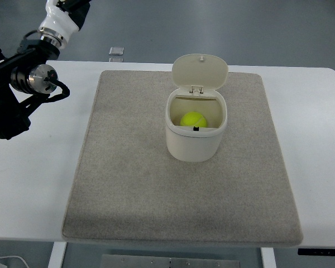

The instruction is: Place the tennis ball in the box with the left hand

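Only partly visible, the tennis ball (193,119) sits inside the box (195,139); left hand (8,114) fingers indiscernible.

A white table (39,184) fills most of the view. A grey felt-like mat (134,184) covers its central area, leaving bare white margins to the mat's left and right. Beyond the table's far edge lies a smooth grey-blue floor (257,28) with soft overhead reflections. A small pale object (116,51), possibly a floor marker, sits just beyond that far edge.
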Motion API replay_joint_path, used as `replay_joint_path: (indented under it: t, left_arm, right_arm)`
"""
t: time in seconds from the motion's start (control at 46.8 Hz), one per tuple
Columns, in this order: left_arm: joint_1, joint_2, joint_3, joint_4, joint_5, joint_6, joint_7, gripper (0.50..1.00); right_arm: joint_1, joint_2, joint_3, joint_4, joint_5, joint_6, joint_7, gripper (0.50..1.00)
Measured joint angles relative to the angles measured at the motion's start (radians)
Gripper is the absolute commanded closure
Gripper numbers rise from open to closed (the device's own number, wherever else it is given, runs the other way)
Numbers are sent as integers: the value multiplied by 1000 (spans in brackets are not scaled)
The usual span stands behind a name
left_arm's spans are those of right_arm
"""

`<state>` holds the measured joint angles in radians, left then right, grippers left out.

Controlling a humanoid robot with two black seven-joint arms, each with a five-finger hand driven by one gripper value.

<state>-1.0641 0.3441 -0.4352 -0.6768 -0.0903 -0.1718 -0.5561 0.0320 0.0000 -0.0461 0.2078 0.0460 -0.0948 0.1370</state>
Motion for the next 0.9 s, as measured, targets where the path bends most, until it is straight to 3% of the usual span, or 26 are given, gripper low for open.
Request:
replay_joint_path:
  t: [0.085, 0.235, 0.577, 0.897]
  left_arm:
    - [38, -33, 0, 58, -62, -53, 0, 557]
    - [79, -85, 0, 111, -85, -80, 0, 557]
    - [93, -112, -62, 236, -88, -187, -20, 557]
    - [121, -190, -79, 267, -107, -213, -21, 551]
  right_arm:
    - [0, 0, 0, -1, 0, 0, 0, 562]
    - [0, 0, 0, 0, 0, 1, 0, 562]
    - [0, 0, 0, 0, 0, 0, 0, 562]
    - [0, 0, 0, -1, -1, 0, 0, 562]
